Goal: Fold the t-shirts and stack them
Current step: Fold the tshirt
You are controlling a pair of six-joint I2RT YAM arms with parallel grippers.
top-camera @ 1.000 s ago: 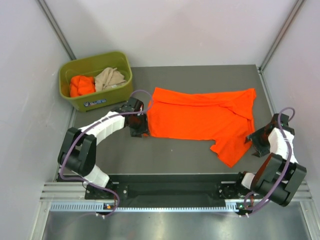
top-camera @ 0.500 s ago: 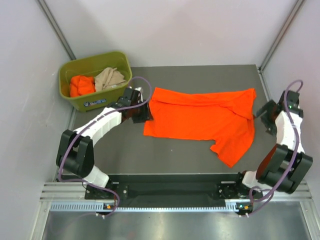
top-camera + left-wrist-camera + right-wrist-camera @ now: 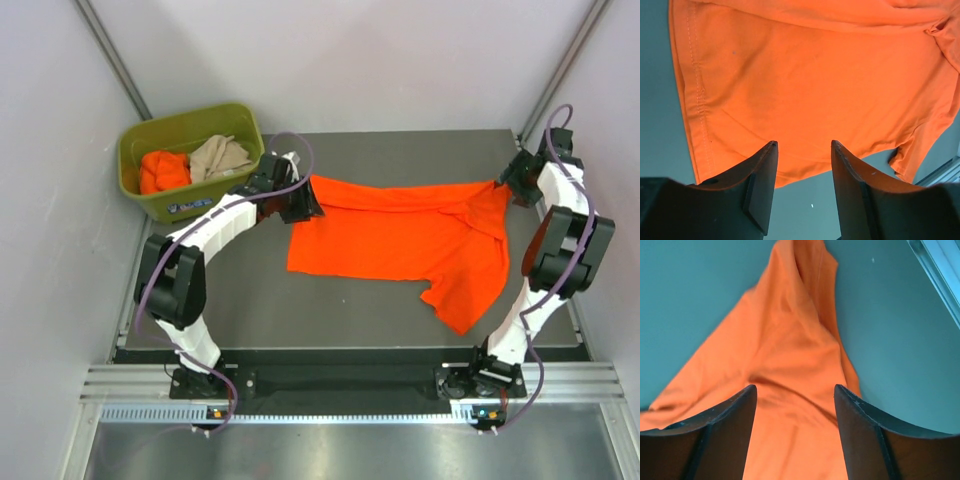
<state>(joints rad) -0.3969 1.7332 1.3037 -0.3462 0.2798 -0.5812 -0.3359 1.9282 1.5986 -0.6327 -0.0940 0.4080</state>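
Orange t-shirt (image 3: 400, 240) lies roughly spread on the dark table (image 3: 340, 315), with one sleeve trailing toward the near right. It is probably soft, light cotton that will sag and crease, so it is best pinched at the hem corners. The left gripper (image 3: 803, 143) hangs above its left hem and the right gripper (image 3: 795, 390) above its far-right corner. Both stand parted, holding nothing. A crumpled orange shirt (image 3: 163, 170) and a beige shirt (image 3: 220, 157) wait in the olive-green bin (image 3: 190, 208).
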